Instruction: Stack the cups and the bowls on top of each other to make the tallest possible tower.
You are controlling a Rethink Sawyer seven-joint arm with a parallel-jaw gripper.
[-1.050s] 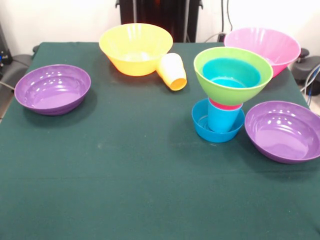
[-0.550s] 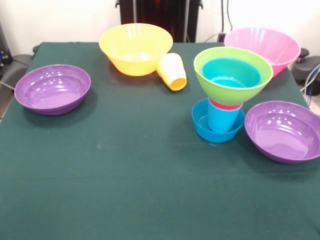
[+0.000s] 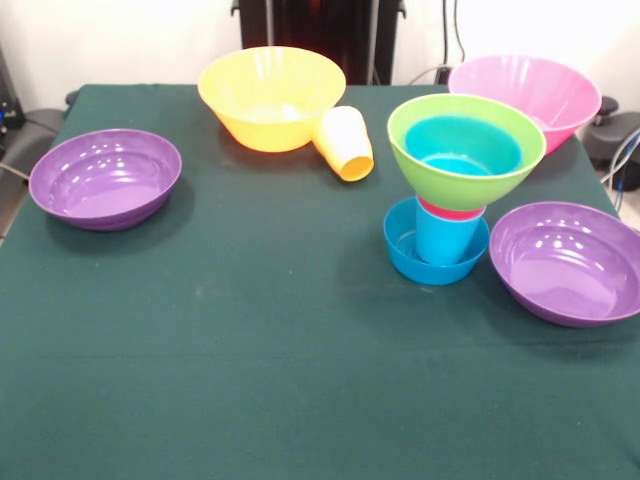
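We see the green table (image 3: 250, 330) first, w/ no arm or gripper in view, so we cannot tell the state of the hand. At the far edge stand the pink bowl (image 3: 540, 90) and the orange-yellow bowl (image 3: 270, 95). One purple bowl (image 3: 105, 178) sits far left, the other purple bowl (image 3: 565, 262) at right, near the tower (image 3: 450, 190). The tower: small blue bowl (image 3: 405, 250) at bottom, blue cup (image 3: 445, 238) in it, red cup rim (image 3: 450, 210) above, then the lime green bowl (image 3: 420, 150) w/ a 2nd blue bowl (image 3: 460, 145) inside. The yellow cup (image 3: 343, 142) lies on its side, touching the orange-yellow bowl.
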